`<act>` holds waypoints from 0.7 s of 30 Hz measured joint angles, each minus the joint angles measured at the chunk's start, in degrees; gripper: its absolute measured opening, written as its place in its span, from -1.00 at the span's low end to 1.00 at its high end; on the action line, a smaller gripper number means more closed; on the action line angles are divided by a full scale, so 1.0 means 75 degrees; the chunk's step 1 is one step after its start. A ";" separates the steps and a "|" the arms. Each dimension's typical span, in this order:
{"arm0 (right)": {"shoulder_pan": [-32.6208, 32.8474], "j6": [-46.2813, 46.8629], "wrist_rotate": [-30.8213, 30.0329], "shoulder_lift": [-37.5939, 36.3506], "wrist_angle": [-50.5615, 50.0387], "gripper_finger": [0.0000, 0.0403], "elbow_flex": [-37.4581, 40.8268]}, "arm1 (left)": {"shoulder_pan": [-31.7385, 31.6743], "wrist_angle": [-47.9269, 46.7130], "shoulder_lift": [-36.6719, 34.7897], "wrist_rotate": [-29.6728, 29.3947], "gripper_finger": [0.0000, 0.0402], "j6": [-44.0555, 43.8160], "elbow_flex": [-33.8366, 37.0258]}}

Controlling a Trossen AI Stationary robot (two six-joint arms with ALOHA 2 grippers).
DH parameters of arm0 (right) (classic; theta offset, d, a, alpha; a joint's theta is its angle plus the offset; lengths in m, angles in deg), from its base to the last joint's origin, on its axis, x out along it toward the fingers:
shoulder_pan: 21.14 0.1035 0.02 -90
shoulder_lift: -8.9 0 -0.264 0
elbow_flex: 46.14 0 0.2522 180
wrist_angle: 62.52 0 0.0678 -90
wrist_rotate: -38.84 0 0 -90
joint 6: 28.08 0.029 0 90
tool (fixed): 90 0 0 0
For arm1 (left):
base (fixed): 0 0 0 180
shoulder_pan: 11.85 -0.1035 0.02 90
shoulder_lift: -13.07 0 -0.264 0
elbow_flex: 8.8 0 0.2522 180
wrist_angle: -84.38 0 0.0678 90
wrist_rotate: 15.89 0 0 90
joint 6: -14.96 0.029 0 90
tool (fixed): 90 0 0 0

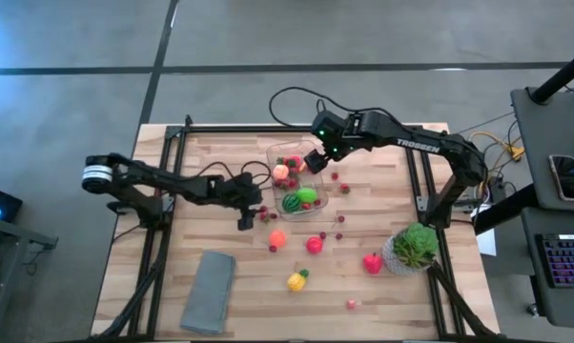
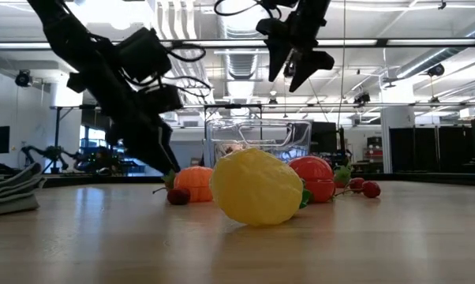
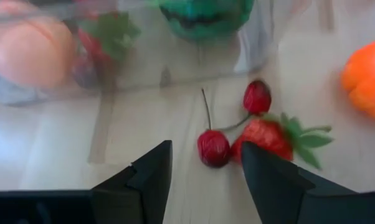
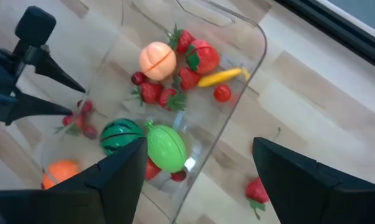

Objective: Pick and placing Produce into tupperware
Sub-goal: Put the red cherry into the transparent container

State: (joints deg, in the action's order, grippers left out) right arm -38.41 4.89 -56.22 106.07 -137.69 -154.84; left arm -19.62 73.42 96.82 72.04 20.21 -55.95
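Observation:
The clear tupperware (image 1: 301, 181) stands on the table's middle, toward the far edge. It holds a peach (image 4: 157, 60), strawberries, a banana, a dark green melon (image 4: 121, 137) and a light green fruit. My left gripper (image 1: 244, 222) is down at the table by the container's near left corner, open. A pair of dark-red cherries (image 3: 213, 148) lies just ahead between its fingers, with a strawberry (image 3: 268, 137) beside them and an orange fruit (image 3: 368, 84) farther off. My right gripper (image 1: 317, 160) hangs open above the tupperware (image 4: 237, 106), holding nothing.
Loose produce lies near of the container: an orange fruit (image 1: 277, 238), a red one (image 1: 314, 245), a red pepper (image 1: 372, 263), a yellow piece (image 1: 297, 280), small berries. A bushy plant in a white pot (image 1: 413, 250) stands at the right. A grey folded cloth (image 1: 209, 291) lies near left.

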 joint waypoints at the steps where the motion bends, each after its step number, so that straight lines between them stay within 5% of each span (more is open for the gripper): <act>1: -0.0001 0.0000 -0.0002 0.0000 -0.0066 0.39 0.0000 | 0.0003 -0.0045 0.0094 -0.0003 -0.13 0.0000 -0.0020; 21: -0.0001 -0.0032 -0.0221 0.0006 -0.0173 0.37 0.0099 | 0.0195 0.0566 0.0625 0.0047 -0.13 -0.0052 -0.0037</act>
State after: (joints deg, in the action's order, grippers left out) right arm -38.42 4.65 -57.88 106.11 -138.99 -154.09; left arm -18.15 77.66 101.50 72.39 19.82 -56.23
